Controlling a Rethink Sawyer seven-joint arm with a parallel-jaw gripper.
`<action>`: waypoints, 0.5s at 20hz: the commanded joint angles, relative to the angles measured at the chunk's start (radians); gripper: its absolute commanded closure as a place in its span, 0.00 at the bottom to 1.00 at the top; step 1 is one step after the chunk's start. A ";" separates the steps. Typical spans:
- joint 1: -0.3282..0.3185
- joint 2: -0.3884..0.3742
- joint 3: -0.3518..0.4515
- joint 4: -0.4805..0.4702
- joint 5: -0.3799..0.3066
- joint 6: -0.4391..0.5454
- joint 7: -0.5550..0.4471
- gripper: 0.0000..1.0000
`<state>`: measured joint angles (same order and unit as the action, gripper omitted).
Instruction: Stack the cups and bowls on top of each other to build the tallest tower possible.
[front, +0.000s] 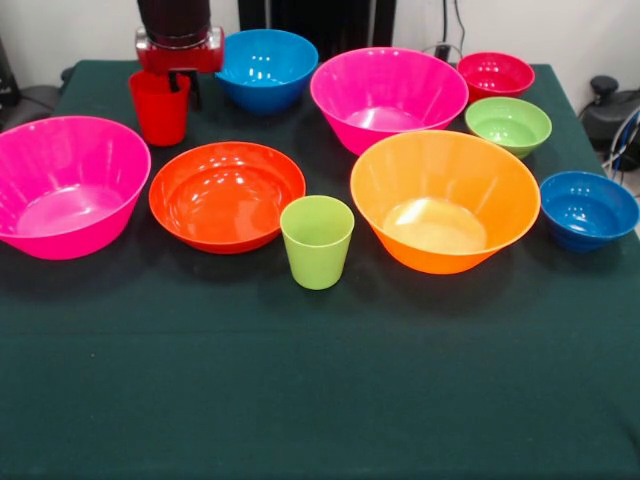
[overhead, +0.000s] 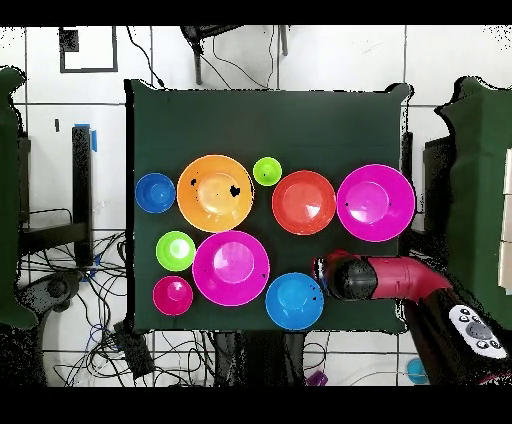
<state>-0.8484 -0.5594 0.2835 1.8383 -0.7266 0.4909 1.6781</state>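
Here, glossy tapered red cup (front: 159, 107) near the table's (front: 320, 400) far corner, gripper (front: 180, 86) at its rim, grip unclear, smooth round orange bowl (front: 444, 200) mid-surface

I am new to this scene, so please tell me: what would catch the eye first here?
The big orange bowl stands out at the middle of the green table, with a lime green cup beside it. At the far side, the gripper hangs at the red cup.
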 joint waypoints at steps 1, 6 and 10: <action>0.050 0.051 0.046 -0.061 -0.088 0.052 -0.132 1.00; 0.052 0.045 0.045 -0.060 -0.088 0.054 -0.133 1.00; 0.059 0.001 0.051 -0.055 -0.072 0.071 -0.133 1.00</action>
<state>-0.8464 -0.5679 0.2833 1.8282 -0.7271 0.4907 1.6781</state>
